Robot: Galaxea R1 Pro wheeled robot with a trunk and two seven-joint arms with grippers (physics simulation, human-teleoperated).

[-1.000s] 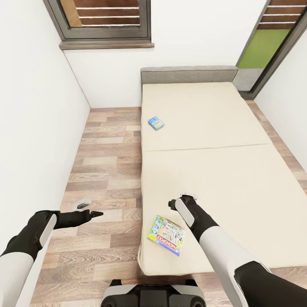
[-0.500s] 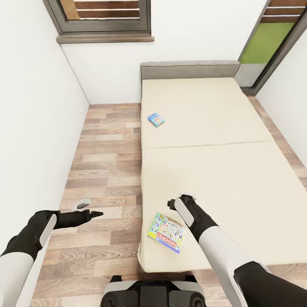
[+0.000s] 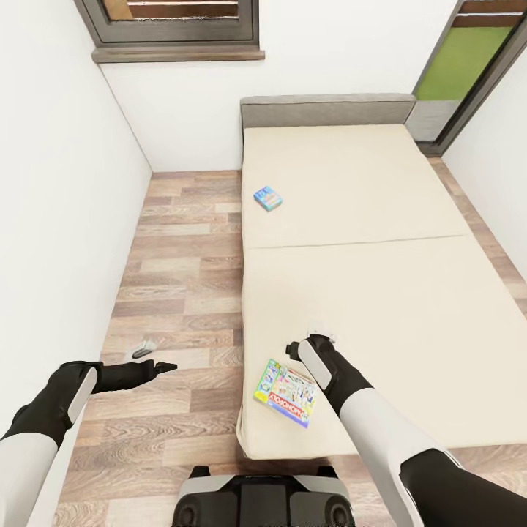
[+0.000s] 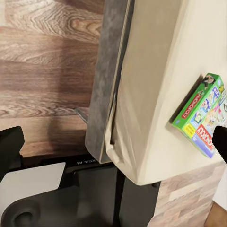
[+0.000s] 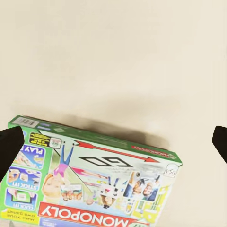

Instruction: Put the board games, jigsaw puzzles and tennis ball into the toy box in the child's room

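Note:
The white and green board game (image 3: 287, 392) with a red banner lies flat near the foot corner of the bed (image 3: 380, 293). My right gripper (image 3: 309, 344) hovers open just above the mattress, beside that box's far edge. In the right wrist view the same board game (image 5: 90, 189) lies under the open right gripper (image 5: 115, 144), apart from both fingers. A small blue board game (image 3: 268, 198) rests further up the bed near its left side. My left gripper (image 3: 155, 357) hangs open over the floor, left of the bed. The left wrist view shows the board game (image 4: 201, 120) on the bed corner (image 4: 156, 94).
A strip of wood-plank floor (image 3: 183, 293) runs between the white left wall (image 3: 58, 219) and the bed. The grey headboard (image 3: 326, 110) stands against the far wall to the right of a dark-framed window (image 3: 176, 29). My base (image 3: 263, 501) sits at the bed's foot.
The whole picture has shifted: bed, games and floor sit slightly higher in view, so the camera has moved. Both arms keep the same pose and both grippers stay open.

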